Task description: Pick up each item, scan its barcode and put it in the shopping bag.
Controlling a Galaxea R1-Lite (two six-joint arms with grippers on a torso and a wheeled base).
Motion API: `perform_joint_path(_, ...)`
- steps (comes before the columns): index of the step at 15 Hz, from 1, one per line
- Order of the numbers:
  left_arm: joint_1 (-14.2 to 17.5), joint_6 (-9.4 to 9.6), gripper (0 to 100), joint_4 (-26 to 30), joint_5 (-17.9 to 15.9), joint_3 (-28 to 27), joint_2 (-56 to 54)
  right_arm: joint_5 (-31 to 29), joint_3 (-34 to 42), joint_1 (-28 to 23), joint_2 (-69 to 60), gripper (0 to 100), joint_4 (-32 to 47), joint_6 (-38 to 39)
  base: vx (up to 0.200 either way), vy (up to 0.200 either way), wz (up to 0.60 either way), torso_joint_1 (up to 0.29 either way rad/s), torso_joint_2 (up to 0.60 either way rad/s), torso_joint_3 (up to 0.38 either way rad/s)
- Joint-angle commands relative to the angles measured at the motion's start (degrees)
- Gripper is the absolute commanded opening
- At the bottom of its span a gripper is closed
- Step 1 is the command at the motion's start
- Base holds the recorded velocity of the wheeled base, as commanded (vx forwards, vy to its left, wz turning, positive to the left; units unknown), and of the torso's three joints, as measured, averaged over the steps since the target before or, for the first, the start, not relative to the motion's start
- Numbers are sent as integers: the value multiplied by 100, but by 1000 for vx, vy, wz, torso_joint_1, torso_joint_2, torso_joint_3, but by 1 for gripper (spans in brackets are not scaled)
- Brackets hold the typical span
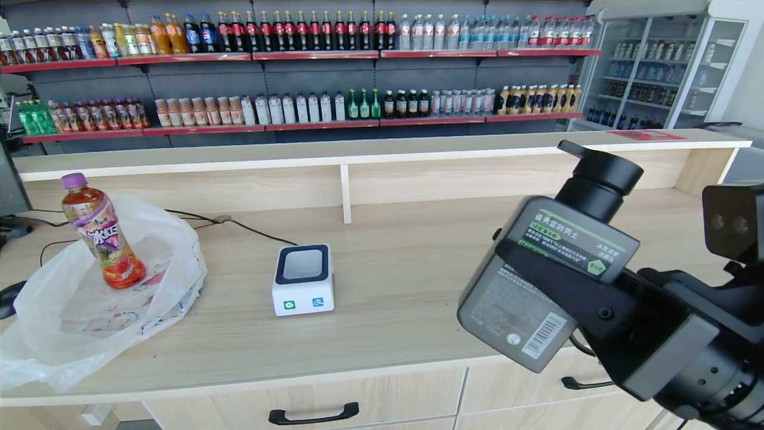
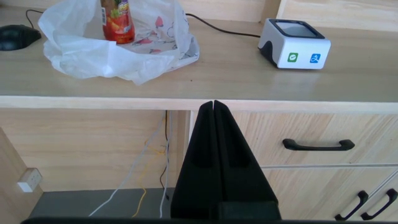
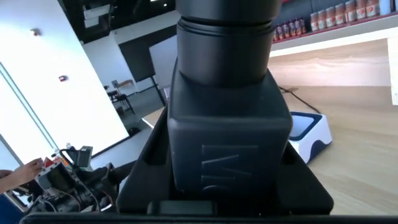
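Note:
My right gripper (image 1: 567, 272) is shut on a dark grey pump bottle (image 1: 537, 286), held tilted in the air at the right, above the counter's front edge, its barcode label facing the head camera. The same pump bottle (image 3: 227, 124) sits between the fingers in the right wrist view. The white barcode scanner (image 1: 302, 279) with a dark blue top stands mid-counter, left of the bottle. A white plastic shopping bag (image 1: 71, 298) lies at the left with an orange tea bottle (image 1: 101, 233) upright in it. My left gripper (image 2: 214, 109) is shut with nothing in it, at about counter height, in front of the cabinet.
A black cable (image 1: 239, 224) runs across the counter behind the scanner. A raised back ledge (image 1: 358, 149) with a divider borders the counter. Drawers with black handles (image 1: 313, 414) lie below. A black mouse (image 2: 15, 37) sits beside the bag.

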Motion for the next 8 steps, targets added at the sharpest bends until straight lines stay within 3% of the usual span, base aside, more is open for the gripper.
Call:
perform_joint_path(1,0,-1,0,-2,-5,0,-2,16,-318,-5,42,0,-3,115,0,0,0,0,0,0)
perform_joint_path(8,0,-1,0,-2,4,0,-2,262,-564,13,60,0,-3,195,0,0,0,0,0,0)
